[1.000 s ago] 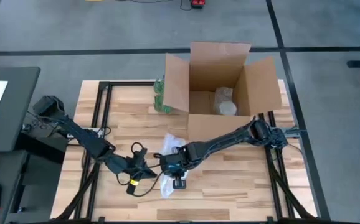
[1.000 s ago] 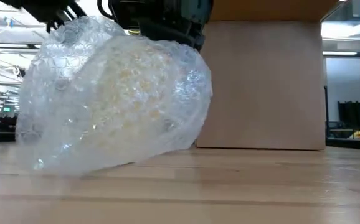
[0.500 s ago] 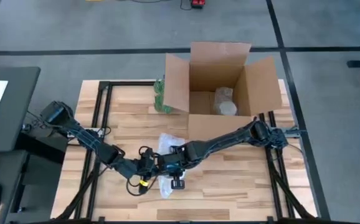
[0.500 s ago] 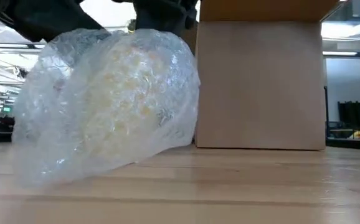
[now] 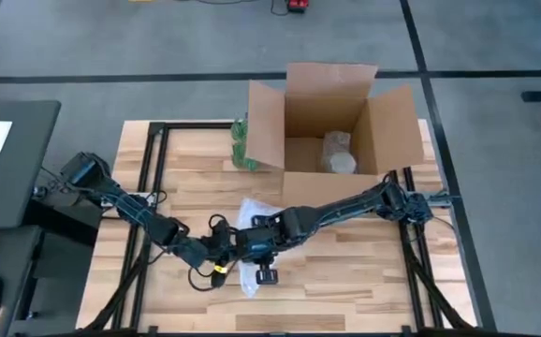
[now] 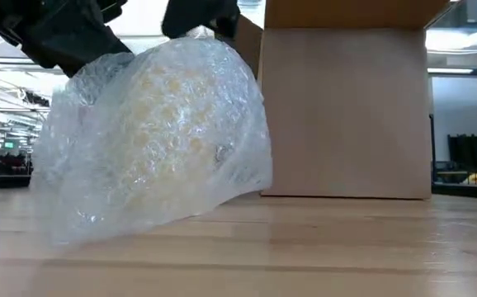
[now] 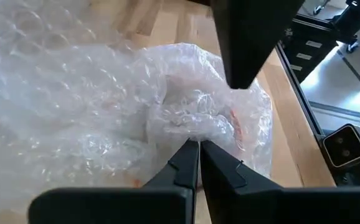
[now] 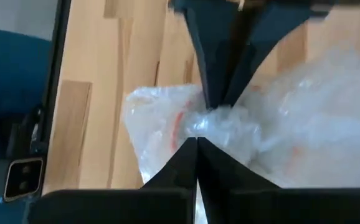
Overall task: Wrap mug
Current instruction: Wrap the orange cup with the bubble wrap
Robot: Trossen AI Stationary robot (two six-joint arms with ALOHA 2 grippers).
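A bundle of clear bubble wrap (image 5: 250, 251) lies in the middle of the table near its front edge. In the low view it fills the left half as a bulging bundle (image 6: 152, 140) with a pale shape showing through; the mug itself is hidden inside. My left gripper (image 5: 230, 245) comes at the bundle from the table's left and my right gripper (image 5: 255, 245) from the right. Both are shut on the wrap's gathered top, their tips almost meeting. My left gripper pinches a bunched-up fold of the bubble wrap (image 7: 191, 127) between its two shut fingertips, several layers gathered together. It comes slanting down from the table's left. The bundle hangs below the fingers with its underside (image 6: 98, 231) on the table. My right gripper pinches the same gathered knot of wrap (image 8: 206, 124) between its two shut fingertips, coming slanting down from the table's right, opposite the left gripper's fingers (image 8: 220, 68). The wrap below it is puffed out, not taut.
An open cardboard box (image 5: 331, 131) stands at the table's far edge with a grey round thing (image 5: 341, 154) inside. A green leafy bunch (image 5: 241, 142) lies beside its left flap. Bare wood lies right of the bundle.
My left gripper has moved toward the table's right, up to the bundle beside my right gripper. In the low view the bundle has tipped more upright, with its upper left sunk lower and its base still on the table.
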